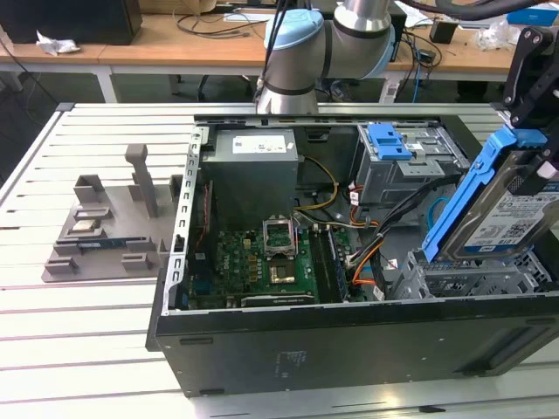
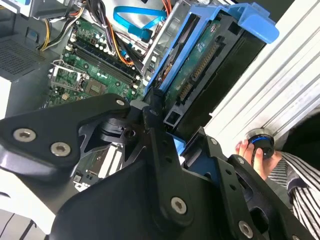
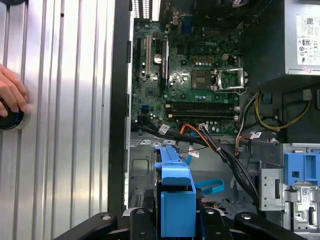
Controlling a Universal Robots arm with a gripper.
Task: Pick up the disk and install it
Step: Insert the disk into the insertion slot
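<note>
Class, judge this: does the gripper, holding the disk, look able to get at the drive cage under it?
Probably yes: the gripper holds the disk tilted over the drive cage, and the cables lie beside it.

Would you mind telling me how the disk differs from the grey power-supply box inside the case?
The disk is slim and leans steeply, its top gripped by the claw; the power-supply box is bulky and sits level in the case. The disk wears a blue bracket; the power-supply box is plain grey. Both carry printed labels.
</note>
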